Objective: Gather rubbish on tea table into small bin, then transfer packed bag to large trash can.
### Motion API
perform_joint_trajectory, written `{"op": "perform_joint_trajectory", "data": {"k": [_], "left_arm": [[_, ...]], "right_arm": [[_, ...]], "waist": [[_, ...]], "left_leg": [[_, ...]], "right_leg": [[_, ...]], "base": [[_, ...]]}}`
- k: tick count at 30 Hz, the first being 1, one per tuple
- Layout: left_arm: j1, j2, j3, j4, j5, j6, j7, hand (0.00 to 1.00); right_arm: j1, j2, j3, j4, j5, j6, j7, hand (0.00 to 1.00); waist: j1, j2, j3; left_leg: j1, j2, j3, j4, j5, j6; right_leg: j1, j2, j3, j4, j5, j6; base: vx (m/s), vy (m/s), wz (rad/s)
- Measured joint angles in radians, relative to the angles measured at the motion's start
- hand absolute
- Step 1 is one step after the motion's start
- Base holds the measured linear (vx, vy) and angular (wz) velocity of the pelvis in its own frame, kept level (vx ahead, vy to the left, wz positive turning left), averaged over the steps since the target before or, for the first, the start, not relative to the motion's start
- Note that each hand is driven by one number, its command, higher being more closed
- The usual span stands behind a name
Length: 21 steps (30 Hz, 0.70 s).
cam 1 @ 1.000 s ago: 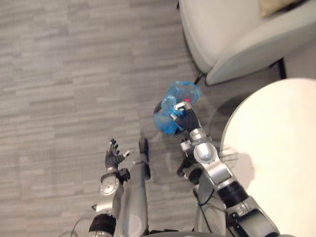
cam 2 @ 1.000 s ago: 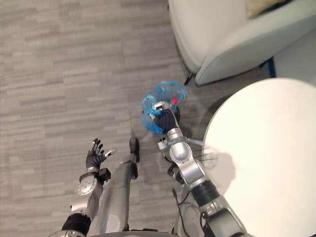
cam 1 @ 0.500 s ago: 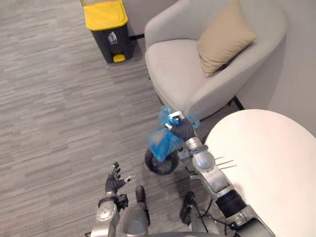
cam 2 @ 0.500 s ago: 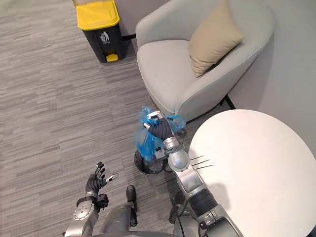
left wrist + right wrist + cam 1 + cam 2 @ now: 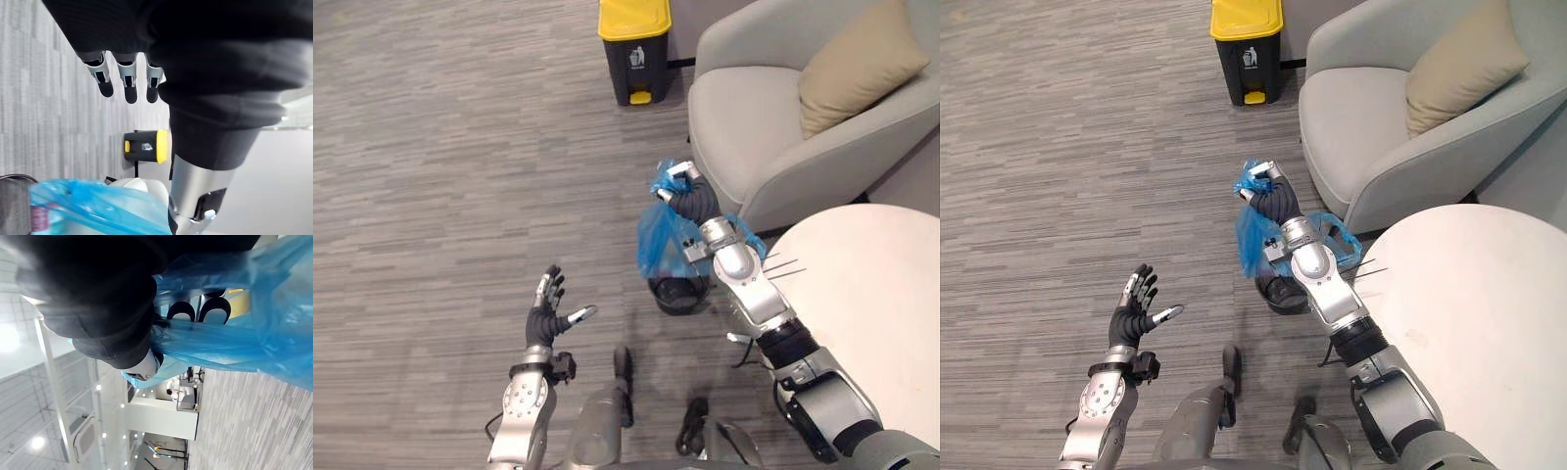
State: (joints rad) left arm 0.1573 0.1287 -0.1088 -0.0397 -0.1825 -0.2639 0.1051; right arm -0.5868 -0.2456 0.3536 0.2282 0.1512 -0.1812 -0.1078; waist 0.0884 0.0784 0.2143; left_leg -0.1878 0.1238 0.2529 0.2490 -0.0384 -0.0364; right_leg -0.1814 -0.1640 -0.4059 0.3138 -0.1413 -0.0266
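Aloft, blue bag point(image 5: 658, 240); beyond, pictogram-labelled bin point(image 5: 651, 73)

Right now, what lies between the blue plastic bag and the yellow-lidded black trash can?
Only bare grey plank floor between blue plastic bag and trash can, in both eye views.

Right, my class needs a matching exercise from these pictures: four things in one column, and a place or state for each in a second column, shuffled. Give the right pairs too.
Column one
1. blue bag
2. small bin
3. large trash can
4. left hand

Column two
A. open, holding nothing
B. dark, on the floor beside the white table
C. gripped in the right hand
D. yellow-lidded, on the floor near the armchair

Pairs: 1-C, 2-B, 3-D, 4-A
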Motion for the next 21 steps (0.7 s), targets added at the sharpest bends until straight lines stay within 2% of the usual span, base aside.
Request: {"op": "perform_joint_trajectory", "data": {"k": [2,3,5,8,12,18,21], "left_arm": [[-0.063,0.017,-0.035,0.001,0.026,-0.009,0.004,0.00],[-0.093,0.034,-0.063,0.003,0.049,-0.008,0.006,0.00],[-0.133,0.051,-0.103,0.005,0.094,-0.007,0.008,0.00],[-0.167,0.057,-0.130,0.021,0.141,-0.005,0.012,0.00],[-0.179,0.062,-0.162,0.098,0.232,0.028,0.026,0.00],[-0.180,0.037,-0.174,0.157,0.313,0.062,0.035,0.00],[-0.183,-0.008,-0.162,0.170,0.359,0.067,0.079,0.00]], "right_arm": [[-0.004,0.002,-0.004,-0.001,0.006,0.002,0.001,1.00],[-0.004,0.012,-0.002,-0.002,0.005,0.007,0.008,1.00],[-0.004,0.023,-0.004,-0.025,0.008,0.013,0.020,1.00],[-0.005,0.046,0.004,-0.046,0.018,0.014,0.030,1.00],[-0.006,0.102,0.068,-0.059,0.049,0.017,0.070,1.00],[-0.004,0.122,0.124,-0.085,0.094,0.042,0.094,1.00],[-0.004,0.125,0.167,-0.114,0.121,0.052,0.110,1.00]], "waist": [[-0.007,0.002,-0.002],[-0.021,-0.008,-0.010],[-0.030,-0.012,-0.023],[-0.033,-0.012,-0.027],[-0.036,-0.021,-0.060],[-0.048,-0.030,-0.072],[-0.047,-0.035,-0.077]], "left_leg": [[0.049,-0.007,-0.001,-0.088,-0.008,-0.004],[0.062,-0.029,-0.009,-0.157,0.037,-0.008],[0.086,-0.057,-0.027,-0.264,0.100,0.012],[0.119,-0.074,-0.036,-0.344,0.138,0.012],[0.134,-0.085,-0.025,-0.344,0.143,0.019],[0.159,-0.073,-0.003,-0.350,0.140,0.017],[0.180,-0.063,-0.001,-0.352,0.142,0.015]], "right_leg": [[0.004,-0.001,-0.017,-0.025,0.032,0.015],[0.014,-0.005,-0.031,-0.066,0.065,0.025],[0.027,-0.006,-0.049,-0.129,0.109,0.039],[0.063,0.004,-0.055,-0.206,0.166,0.050],[0.096,0.017,-0.029,-0.280,0.219,0.054],[0.130,0.041,0.001,-0.334,0.250,0.045],[0.154,0.055,0.004,-0.352,0.248,0.049]], "base": [[-0.13,0.143,0.30],[-0.12,0.148,0.38],[-0.11,0.165,0.39],[-0.07,0.129,0.14],[-0.05,0.084,-0.12],[-0.03,0.021,-0.16],[-0.02,-0.024,-0.06]]}}
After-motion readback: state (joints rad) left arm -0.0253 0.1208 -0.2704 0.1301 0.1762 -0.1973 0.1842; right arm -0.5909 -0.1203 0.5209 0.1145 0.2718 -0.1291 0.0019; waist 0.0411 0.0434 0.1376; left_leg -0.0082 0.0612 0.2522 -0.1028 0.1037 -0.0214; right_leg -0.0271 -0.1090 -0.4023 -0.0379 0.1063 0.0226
